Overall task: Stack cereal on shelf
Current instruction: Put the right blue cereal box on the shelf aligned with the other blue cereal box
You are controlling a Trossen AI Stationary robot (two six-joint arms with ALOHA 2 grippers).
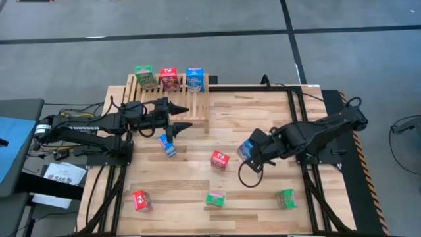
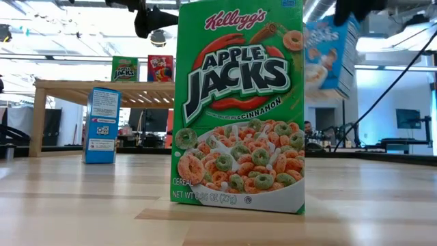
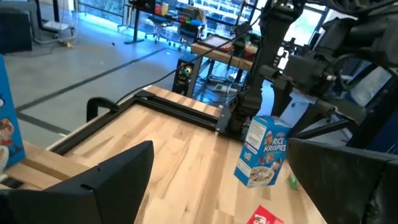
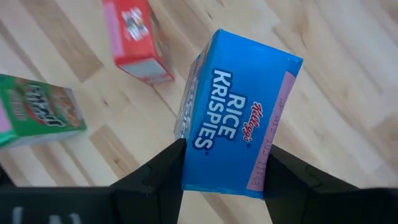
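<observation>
Pale plank tabletop under me, grey floor beyond. My right claw clamps a blue cardboard Rice Krispies box (lifted); my left claw gapes beside the slatted wooden rack.

The shelf stands at the table's far left. Three cereal boxes stand in a row along its far edge. One box lies on the table just near of the shelf, below the left gripper. Another sits mid-table; just right of it the right gripper holds a box off the table. Three further boxes are spread along the near edge, left to right.
</observation>
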